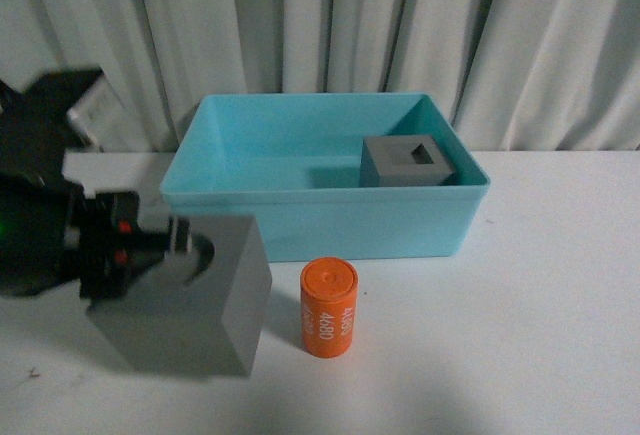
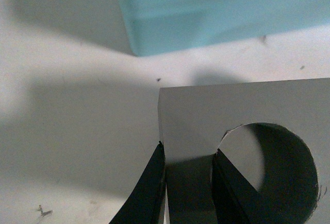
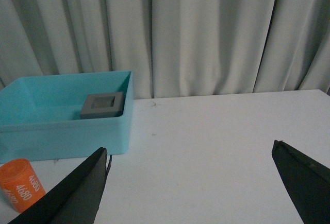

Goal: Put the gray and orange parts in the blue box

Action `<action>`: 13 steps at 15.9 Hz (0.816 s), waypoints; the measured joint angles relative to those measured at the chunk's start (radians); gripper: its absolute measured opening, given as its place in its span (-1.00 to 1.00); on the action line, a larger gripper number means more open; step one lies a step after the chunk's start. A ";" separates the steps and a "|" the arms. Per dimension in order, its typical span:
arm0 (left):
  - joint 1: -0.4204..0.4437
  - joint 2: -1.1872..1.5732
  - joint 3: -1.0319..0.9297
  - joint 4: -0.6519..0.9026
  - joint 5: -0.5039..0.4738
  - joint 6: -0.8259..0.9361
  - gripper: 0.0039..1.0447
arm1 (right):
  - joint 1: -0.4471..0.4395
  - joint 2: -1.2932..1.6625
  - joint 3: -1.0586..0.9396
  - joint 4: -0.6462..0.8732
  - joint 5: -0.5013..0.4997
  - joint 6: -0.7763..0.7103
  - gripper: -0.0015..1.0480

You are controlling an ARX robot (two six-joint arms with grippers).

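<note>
The left hand (image 1: 188,245) is clamped on the large matte gray cube with a round recess in its top (image 1: 200,315). In the left wrist view one dark finger (image 2: 149,188) presses the cube's outer face and the other sits inside the recess, so only one thin wall is pinched. The right hand (image 3: 188,152) hangs with its fingers wide apart and holds nothing; it is not in the front view.

The white counter (image 1: 560,305) carries everything. At its back, before a pale curtain (image 1: 330,15), stands the wide light turquoise plastic box (image 1: 320,191). The held cube is outside and in front of the box, near its left front corner. It is tilted and seems to be clear of the counter, though its underside is in shadow. A second gray cube, with a square recess (image 1: 410,162), already lies inside the box toward its right rear. The small orange cylinder with white numerals (image 1: 328,308) stands upright on the counter, just beside the held cube and in front of the box.

The grip looks like the main risk. Held off-centre by one wall, the cube could pivot or slip out on the way over. Carried too low, its hanging corner could strike the box's front wall. A sideways swing could topple the cylinder and send it rolling.
</note>
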State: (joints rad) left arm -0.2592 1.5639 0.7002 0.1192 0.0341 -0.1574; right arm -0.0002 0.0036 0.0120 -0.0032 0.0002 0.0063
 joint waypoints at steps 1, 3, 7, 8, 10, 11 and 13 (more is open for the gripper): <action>0.010 -0.074 0.037 -0.005 0.000 -0.023 -0.63 | 0.000 0.000 0.000 0.000 0.000 0.000 0.87; 0.035 -0.194 0.178 0.035 -0.006 -0.076 -0.63 | 0.000 0.000 0.000 0.000 0.000 0.000 0.87; 0.022 -0.060 0.366 0.079 -0.068 -0.067 -0.63 | 0.000 0.000 0.000 0.000 0.000 0.000 0.87; 0.013 0.022 0.410 0.074 -0.088 -0.048 -0.63 | 0.000 0.000 0.000 0.000 0.000 0.000 0.87; -0.002 0.182 0.515 0.064 -0.121 -0.009 -0.63 | 0.000 0.000 0.000 0.000 0.000 0.000 0.87; -0.006 0.212 0.534 0.071 -0.126 0.007 -0.63 | 0.000 0.000 0.000 0.000 0.000 0.000 0.87; -0.006 0.248 0.564 0.056 -0.136 0.010 -0.63 | 0.000 0.000 0.000 0.000 0.000 0.000 0.87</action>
State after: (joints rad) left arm -0.2657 1.8122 1.2640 0.1757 -0.1017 -0.1474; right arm -0.0002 0.0036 0.0120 -0.0032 0.0002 0.0063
